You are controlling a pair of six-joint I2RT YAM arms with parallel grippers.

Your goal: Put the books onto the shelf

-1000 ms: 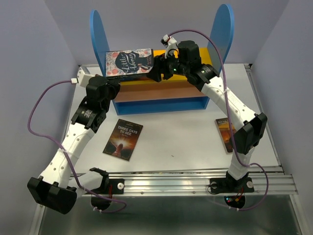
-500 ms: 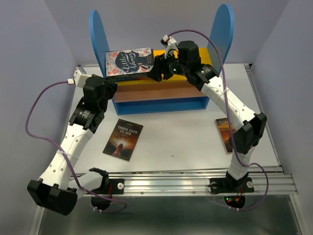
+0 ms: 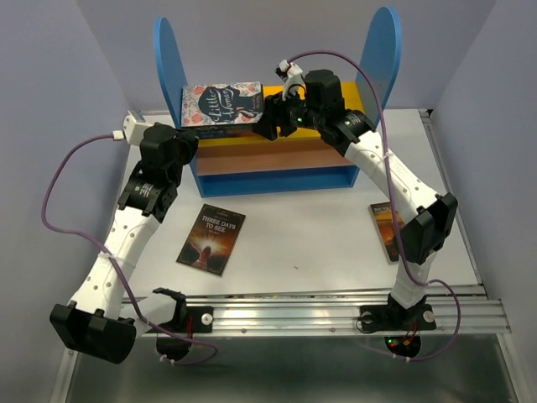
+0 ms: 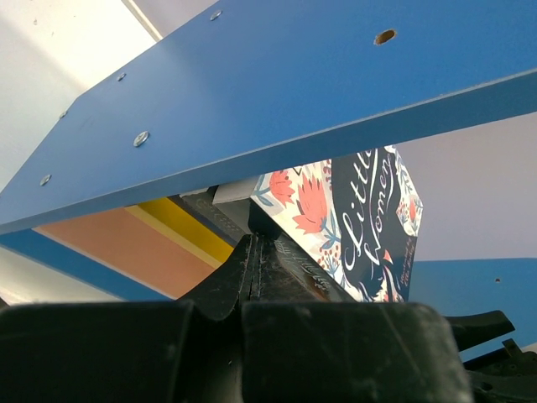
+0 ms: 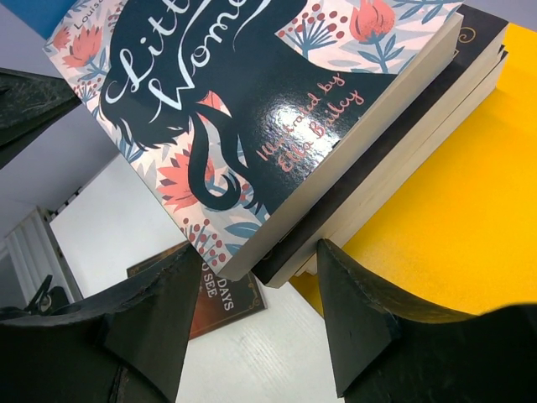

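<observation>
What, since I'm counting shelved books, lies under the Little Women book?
At least two more books lie stacked under the Little Women book, on the yellow top board. Their covers are hidden, so titles cannot be read.

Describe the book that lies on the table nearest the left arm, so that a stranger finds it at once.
Start at the blue shelf at the back of the table. On the white surface just before it, left of centre, one book lies flat. Unlike the orange book at the right, its dark cover reads THREE DAYS TO SEE.
</observation>
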